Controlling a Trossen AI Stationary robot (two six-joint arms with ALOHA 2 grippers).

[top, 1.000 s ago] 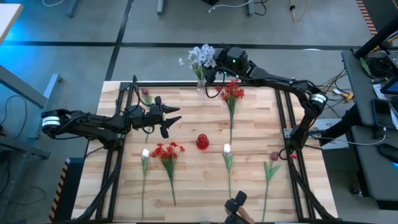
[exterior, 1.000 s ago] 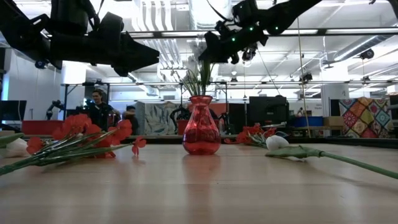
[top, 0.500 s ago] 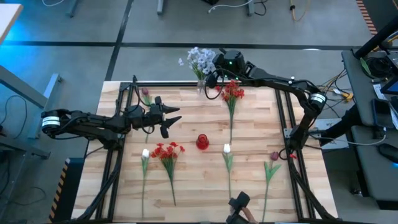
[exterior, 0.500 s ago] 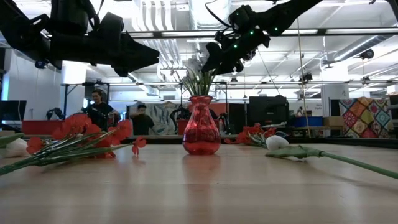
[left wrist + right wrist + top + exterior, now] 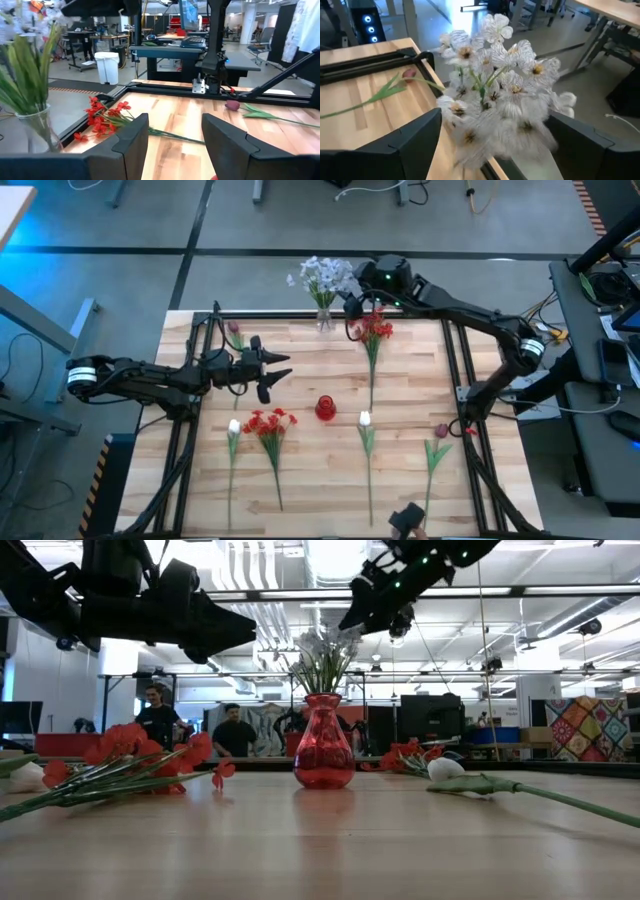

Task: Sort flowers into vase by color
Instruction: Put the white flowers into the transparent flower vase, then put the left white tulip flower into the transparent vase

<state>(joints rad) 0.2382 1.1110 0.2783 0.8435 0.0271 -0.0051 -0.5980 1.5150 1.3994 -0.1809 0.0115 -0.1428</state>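
Note:
White blossoms (image 5: 322, 277) stand with their green stems in a clear vase (image 5: 323, 320) at the table's far edge. My right gripper (image 5: 352, 304) hovers just right of them, open; in its wrist view the blossoms (image 5: 495, 90) show between its spread fingers (image 5: 492, 135), apart from them. A red vase (image 5: 325, 408) stands mid-table. Red clusters (image 5: 374, 330) (image 5: 268, 422), white buds (image 5: 234, 427) (image 5: 365, 418) and pink tulips (image 5: 440, 430) (image 5: 234, 330) lie flat on the wood. My left gripper (image 5: 274, 374) waits open, left of centre, above the table.
A black metal frame (image 5: 452, 380) runs along the table's left, right and far sides. A dark object (image 5: 405, 520) sits at the near edge. People (image 5: 235, 730) stand in the room beyond the table. Bare wood lies between the red vase and the far flowers.
My right gripper has risen and drawn back toward the table's right, away from the white bouquet. The blossoms now show clear of it above the clear vase in the low view.

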